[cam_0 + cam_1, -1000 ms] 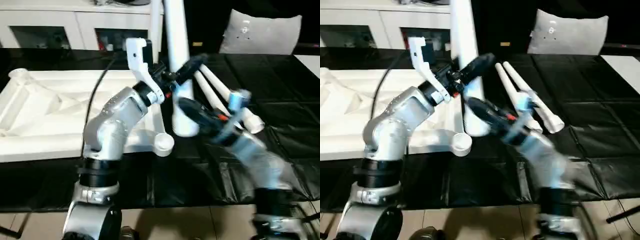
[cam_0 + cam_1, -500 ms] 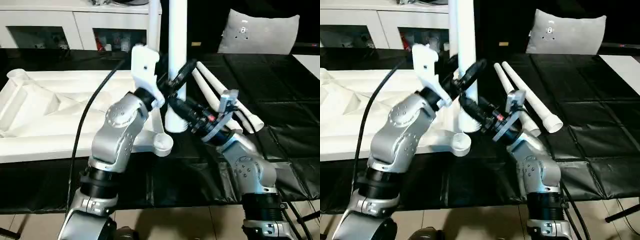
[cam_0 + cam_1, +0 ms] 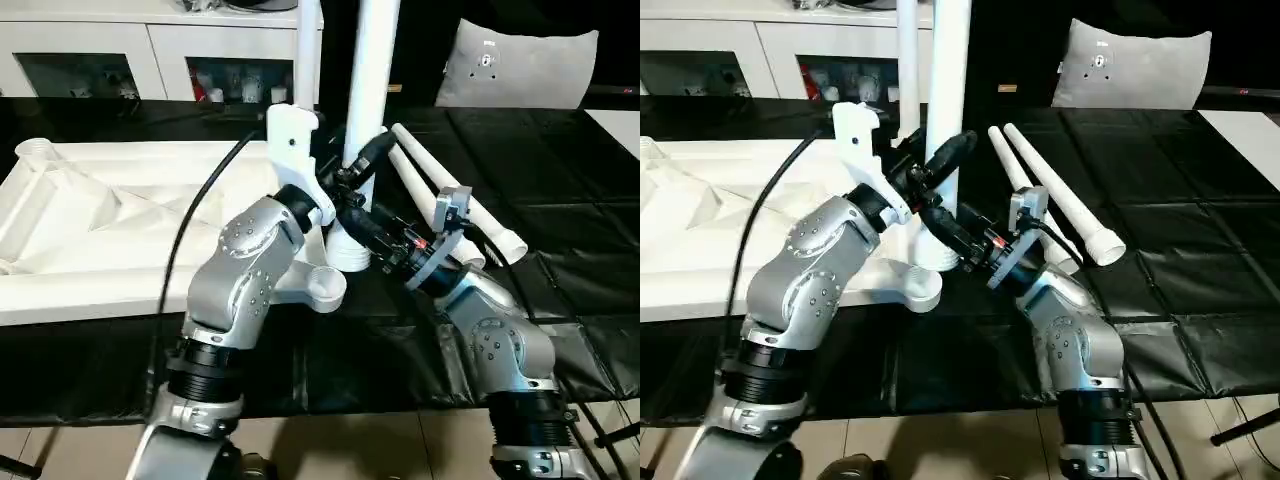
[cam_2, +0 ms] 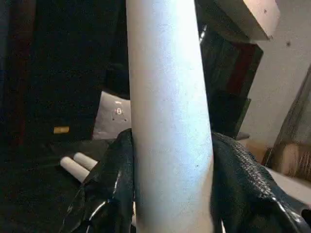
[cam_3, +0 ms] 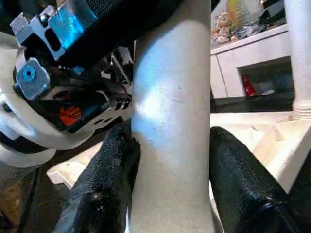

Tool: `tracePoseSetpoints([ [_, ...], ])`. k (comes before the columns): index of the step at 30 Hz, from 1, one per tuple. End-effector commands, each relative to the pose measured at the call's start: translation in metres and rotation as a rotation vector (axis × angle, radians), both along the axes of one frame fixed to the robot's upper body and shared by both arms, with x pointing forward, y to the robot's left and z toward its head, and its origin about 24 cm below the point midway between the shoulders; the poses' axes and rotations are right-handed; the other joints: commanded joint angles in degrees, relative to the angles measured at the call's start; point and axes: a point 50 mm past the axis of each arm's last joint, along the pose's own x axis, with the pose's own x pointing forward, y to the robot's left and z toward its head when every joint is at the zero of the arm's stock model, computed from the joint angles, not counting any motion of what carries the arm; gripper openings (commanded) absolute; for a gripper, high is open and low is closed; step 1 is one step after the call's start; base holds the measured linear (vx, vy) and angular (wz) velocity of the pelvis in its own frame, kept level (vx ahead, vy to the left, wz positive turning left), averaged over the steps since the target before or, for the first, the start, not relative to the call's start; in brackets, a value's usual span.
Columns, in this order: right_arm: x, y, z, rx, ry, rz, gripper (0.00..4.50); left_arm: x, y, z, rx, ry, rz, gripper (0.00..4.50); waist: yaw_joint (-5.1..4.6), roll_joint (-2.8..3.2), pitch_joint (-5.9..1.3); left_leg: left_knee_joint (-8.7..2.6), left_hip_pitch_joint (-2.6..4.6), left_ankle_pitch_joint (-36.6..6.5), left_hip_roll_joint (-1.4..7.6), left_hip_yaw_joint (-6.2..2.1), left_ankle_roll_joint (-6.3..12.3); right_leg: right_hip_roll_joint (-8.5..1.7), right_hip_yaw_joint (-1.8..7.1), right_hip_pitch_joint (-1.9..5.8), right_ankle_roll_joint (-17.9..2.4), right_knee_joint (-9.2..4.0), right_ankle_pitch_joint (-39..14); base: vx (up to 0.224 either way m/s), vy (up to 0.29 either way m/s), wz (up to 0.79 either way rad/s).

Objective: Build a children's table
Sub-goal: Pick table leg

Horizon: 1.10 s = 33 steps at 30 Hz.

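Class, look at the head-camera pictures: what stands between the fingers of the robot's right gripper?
The upright white leg stands between the right gripper's black fingers, which close on it from both sides. The right wrist view shows this plainly.

Smooth matt white plastic leg [image 4: 170, 121], glossy crinkled black table sheet [image 3: 560, 240], brushed silver metal forearms [image 3: 250, 270]

A large work table covered in black sheeting [image 3: 560, 290] with visible fold creases fills the foreground. Behind it along the back wall stands a low white cabinet [image 3: 150, 50] with dark glass-fronted compartments holding small indistinct items. To the right, at the table's far edge, a pale grey cushion [image 3: 520, 65] sits upright against darkness
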Motion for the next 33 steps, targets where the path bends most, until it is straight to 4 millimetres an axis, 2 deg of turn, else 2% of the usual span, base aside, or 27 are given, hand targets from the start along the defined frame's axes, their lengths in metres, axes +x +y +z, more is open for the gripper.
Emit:
tracePoseSetpoints([
  [1, 0.001, 0.0, 0.001, -0.037, -0.019, 0.018, 2.45, 0.01, 0.02, 0.008, -0.019, -0.008, 0.1, 1.95, -0.1, -0.32, -4.04, -3.97, 1.7, -5.26, 4.57, -1.71, 2.05, -5.23, 2.11, 2.39, -13.0, -3.7, 0.93, 0.0, 0.0, 0.0],
  [2, 0.002, 0.0, 0.001, -0.038, -0.019, 0.021, 2.59, 0.012, 0.023, 0.008, -0.015, -0.01, 0.108, 1.95, -0.12, -0.3, -4.05, -3.94, 1.7, -5.2, 4.46, -1.7, 2.1, -5.19, 2.12, 2.41, -12.87, -3.75, 0.66, 0.0, 0.0, 0.0],
  [3, 0.002, -0.001, 0.002, -0.031, -0.013, 0.027, 2.65, 0.013, 0.026, 0.009, -0.008, -0.01, 0.117, 1.95, -0.05, -0.04, -4.03, -3.94, 1.72, -5.23, 4.47, -1.78, 2.1, -5.15, 2.1, 2.42, -12.58, -3.75, 0.46, 0.0, 0.0, 0.0],
  [5, 0.003, -0.007, 0.006, -0.051, -0.03, 0.021, 2.79, 0.013, 0.028, 0.011, 0.003, -0.017, 0.108, 1.94, -0.24, -0.24, -4.08, -3.97, 1.69, -5.19, 4.5, -1.85, 2.18, -5.08, 2.08, 2.53, -12.16, -3.66, 1.19, 0.0, 0.0, 0.0],
  [6, 0.004, -0.01, 0.008, -0.069, -0.039, 0.005, 3.02, 0.014, 0.03, 0.012, 0.005, -0.019, 0.103, 1.9, -0.27, -0.2, -4.1, -3.93, 1.75, -4.7, 4.52, -1.83, 2.26, -5.14, 2.04, 2.53, -12.34, -3.6, 1.82, 0.0, 0.0, 0.0],
  [8, 0.005, -0.016, 0.011, -0.106, -0.045, -0.006, 3.07, 0.014, 0.031, 0.014, 0.005, -0.026, 0.082, 1.89, -0.22, -0.01, -4.16, -3.79, 1.78, -3.61, 4.47, -1.8, 2.3, -5.04, 2.03, 2.5, -12.53, -3.4, 3.05, 0.0, 0.0, 0.0],
  [9, 0.005, -0.018, 0.012, -0.125, -0.037, 0.002, 3.07, 0.013, 0.031, 0.015, 0.005, -0.029, 0.07, 1.89, -0.2, -0.02, -4.22, -3.69, 1.89, -3.42, 4.46, -1.72, 2.52, -4.98, 2.03, 2.42, -12.82, -3.39, 3.59, 0.0, 0.0, 0.0],
  [10, 0.005, -0.019, 0.012, -0.141, -0.025, 0.009, 3.36, 0.013, 0.031, 0.015, 0.005, -0.03, 0.064, 1.89, -0.16, -0.05, -4.17, -3.71, 1.91, -3.32, 4.45, -1.72, 2.65, -4.95, 2.04, 2.46, -13.0, -3.4, 3.6, 0.0, 0.0, 0.0],
  [11, 0.005, -0.022, 0.011, -0.177, -0.006, 0.017, 3.45, 0.013, 0.031, 0.015, 0.002, -0.028, 0.054, 1.89, 0.09, -0.06, -4.22, -3.64, 1.93, -3.02, 4.5, -1.72, 2.8, -4.89, 2.02, 2.44, -13.19, -3.31, 3.87, 0.0, 0.0, 0.0],
  [15, 0.006, -0.032, 0.015, -0.202, 0.025, 0.098, 3.78, 0.009, 0.025, 0.017, -0.02, -0.027, -0.044, 1.89, 0.3, -0.34, -4.12, -3.74, 1.86, -4.84, 4.44, -1.65, 2.28, -5.18, 2.02, 2.62, -13.7, -3.52, 1.3, 0.0, 0.0, 0.0],
  [20, 0.005, -0.039, 0.03, -0.173, 0.049, 0.269, 3.88, -0.007, 0.01, 0.019, -0.031, -0.053, -0.267, 1.89, 0.33, -0.48, -3.96, -3.71, 1.84, -5.91, 4.55, -1.6, 2.4, -5.28, 2.08, 2.5, -13.86, -3.81, -1.84, 0.0, 0.0, 0.0],
  [25, 0.003, -0.037, 0.035, -0.166, 0.047, 0.334, 3.88, -0.015, 0.004, 0.021, -0.023, -0.085, -0.346, 1.89, 0.33, -0.57, -4.14, -3.52, 1.73, -3.69, 4.56, -1.65, 3.27, -5.25, 1.97, 2.64, -14.61, -3.44, 0.88, 0.0, 0.0, 0.0],
  [26, 0.003, -0.037, 0.035, -0.167, 0.055, 0.355, 3.88, -0.018, 0.001, 0.022, -0.018, -0.098, -0.37, 1.89, 0.25, -0.8, -4.09, -3.55, 1.7, -3.74, 4.55, -1.57, 3.36, -5.2, 1.98, 2.61, -14.58, -3.53, 0.65, 0.0, 0.0, 0.0],
  [31, 0.004, -0.033, 0.037, -0.154, 0.063, 0.396, 3.88, -0.022, -0.004, 0.024, 0.003, -0.133, -0.399, 1.89, 0.36, -0.69, -4.03, -3.55, 1.78, -4.53, 4.57, -1.57, 2.91, -5.25, 2.0, 2.53, -14.2, -3.73, -1.72, 0.0, 0.0, 0.0],
  [32, 0.004, -0.033, 0.037, -0.151, 0.064, 0.397, 3.6, -0.022, -0.005, 0.023, 0.006, -0.135, -0.4, 1.89, 0.37, -0.66, -4.05, -3.56, 1.84, -4.69, 4.62, -1.57, 2.69, -5.27, 2.02, 2.48, -14.19, -3.68, -1.72, 0.0, 0.0, 0.0],
  [33, 0.004, -0.032, 0.036, -0.151, 0.062, 0.402, 3.6, -0.023, -0.006, 0.023, 0.022, -0.142, -0.401, 1.89, 0.41, -0.66, -4.07, -3.58, 1.82, -4.64, 4.63, -1.61, 2.56, -5.24, 1.98, 2.5, -14.07, -3.7, -1.64, 0.0, 0.0, 0.0],
])
